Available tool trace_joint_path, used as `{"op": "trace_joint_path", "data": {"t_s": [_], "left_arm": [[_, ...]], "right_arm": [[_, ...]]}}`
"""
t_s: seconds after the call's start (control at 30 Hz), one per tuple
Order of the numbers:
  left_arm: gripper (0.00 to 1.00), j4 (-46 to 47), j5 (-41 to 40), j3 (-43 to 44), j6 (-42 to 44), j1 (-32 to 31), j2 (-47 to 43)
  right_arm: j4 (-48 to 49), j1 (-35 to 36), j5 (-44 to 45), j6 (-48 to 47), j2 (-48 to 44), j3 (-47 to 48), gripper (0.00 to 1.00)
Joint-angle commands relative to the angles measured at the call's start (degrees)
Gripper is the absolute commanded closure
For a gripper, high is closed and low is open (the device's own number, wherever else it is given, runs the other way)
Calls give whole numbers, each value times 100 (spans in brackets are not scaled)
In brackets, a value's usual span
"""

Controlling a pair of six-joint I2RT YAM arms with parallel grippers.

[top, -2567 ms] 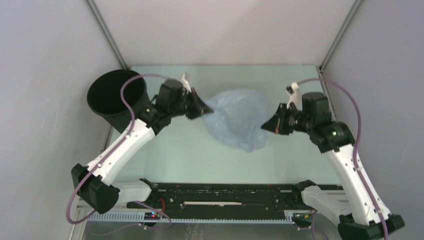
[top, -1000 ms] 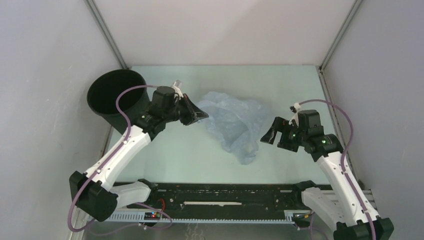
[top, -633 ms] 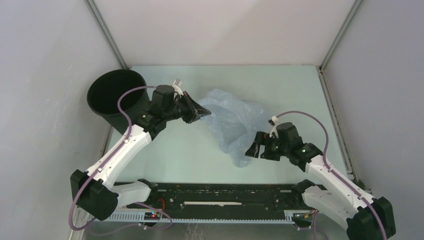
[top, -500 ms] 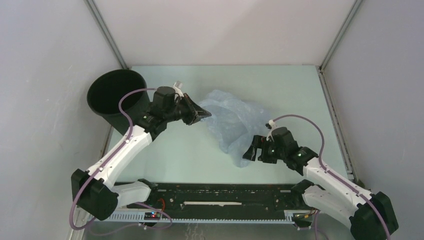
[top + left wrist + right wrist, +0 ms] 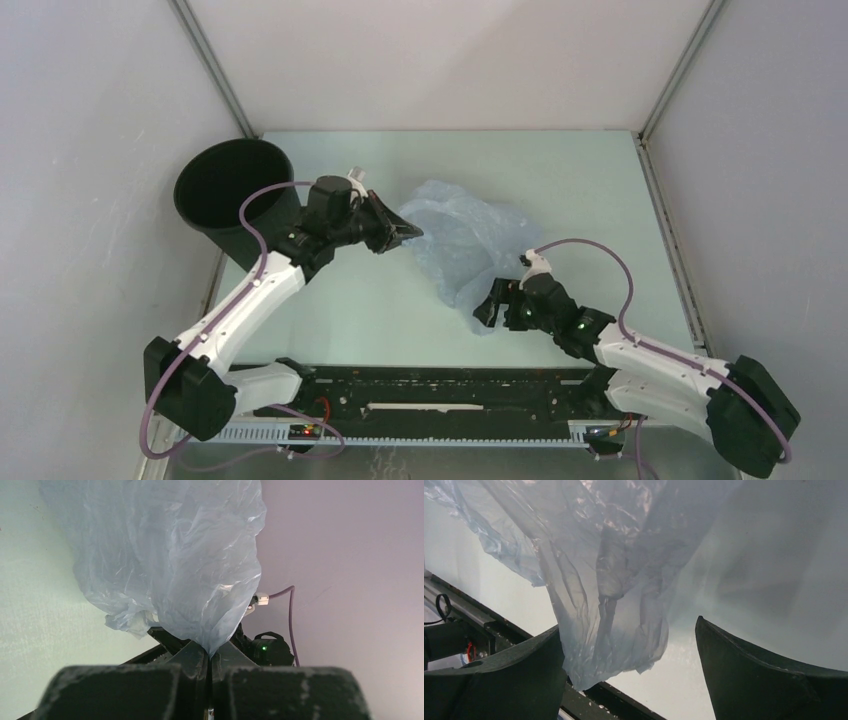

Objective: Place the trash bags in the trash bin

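The trash bag, thin, pale blue and wrinkled, is lifted off the table at its left edge. My left gripper is shut on that edge. In the left wrist view the film fans up from the shut left gripper. My right gripper is low at the bag's near tail and open. The tail hangs between the spread fingers of the right gripper, nearer the left one. The black trash bin stands upright at the far left, behind the left arm.
A black rail runs along the near table edge, just below the right gripper. Grey enclosure walls close in on the left, right and back. The right arm shows behind the bag in the left wrist view.
The right arm has swung left and down from the right side to the bag's near tail, its gripper opening. The left gripper has kept its hold, barely moving.
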Motion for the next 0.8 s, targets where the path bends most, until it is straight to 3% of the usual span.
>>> {"op": "trace_joint_path", "data": {"t_s": [0.0,0.1,0.23,0.3,0.43,0.5,0.6,0.77], "left_arm": [[100,148,128,-167,-108,10,-133],[100,148,123,-193,-111,9,-180],[100,150,116,-179,-83,9,-254],[100,108,43,-128,53,9,-295],[100,-503,-341,52,716,24,-293],[100,-677,-450,43,958,43,-259],[100,-835,-686,-21,1259,63,-161],[100,-1087,-685,338,1381,201,615]], "right_arm": [[716,252,538,65,459,15,4],[627,309,658,57,781,133,10],[165,324,600,-200,807,276,31],[-173,323,540,-303,537,366,46],[-1467,254,574,-352,-431,894,88],[-2086,95,384,-345,-947,1134,96],[-2573,-379,-202,-469,-1373,1221,100],[-2779,-1886,-1318,-1043,-910,1864,100]]}}
